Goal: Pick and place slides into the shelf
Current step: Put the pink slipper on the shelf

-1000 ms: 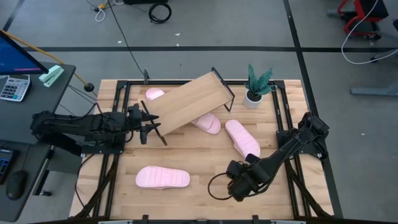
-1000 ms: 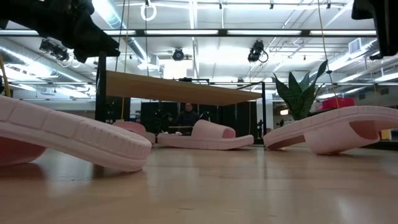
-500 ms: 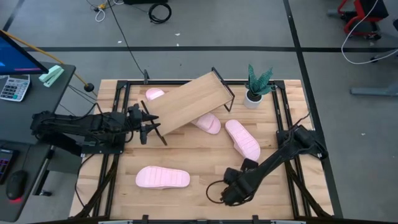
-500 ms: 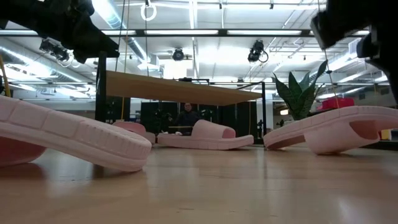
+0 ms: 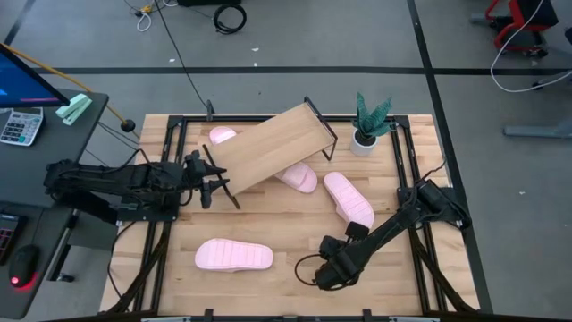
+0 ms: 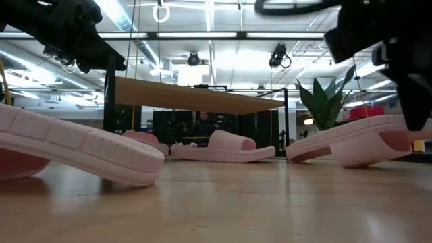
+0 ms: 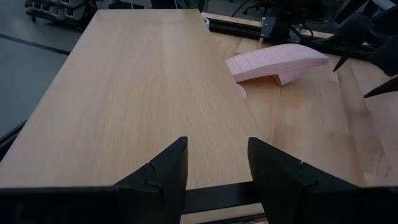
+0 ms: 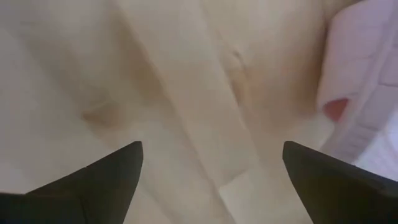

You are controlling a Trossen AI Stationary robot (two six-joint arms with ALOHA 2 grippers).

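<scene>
The shelf [image 5: 273, 148], a slanted light-wood board on a thin black frame, stands askew at the table's far middle. One pink slide [image 5: 234, 256] lies near the front left and another [image 5: 349, 199] at the right. A third [image 5: 302, 177] lies partly under the shelf, and one [image 5: 221, 135] peeks out behind its far left corner. My left gripper [image 5: 213, 183] is open at the shelf's near left edge [image 7: 205, 155]. My right gripper [image 5: 325, 273] is open wide, pointing down over bare table near the front; a slide's edge [image 8: 367, 74] shows beside it. My left gripper stands level at the shelf's edge with the board ahead of its fingers [image 7: 168, 168] and a black rail [image 7: 217, 196] across behind them. I cannot tell whether it touches the shelf.
A potted plant [image 5: 368, 121] stands at the far right corner. Black rails [image 5: 165, 179] run along both table sides. Bare wood [image 5: 286, 224] lies between the front slide and my right gripper. A desk with a keyboard [image 5: 18, 125] is beyond the left edge.
My right gripper has moved toward the table's near left and come down closer to the tabletop. The left arm, the shelf and the slides have stayed where they were.
</scene>
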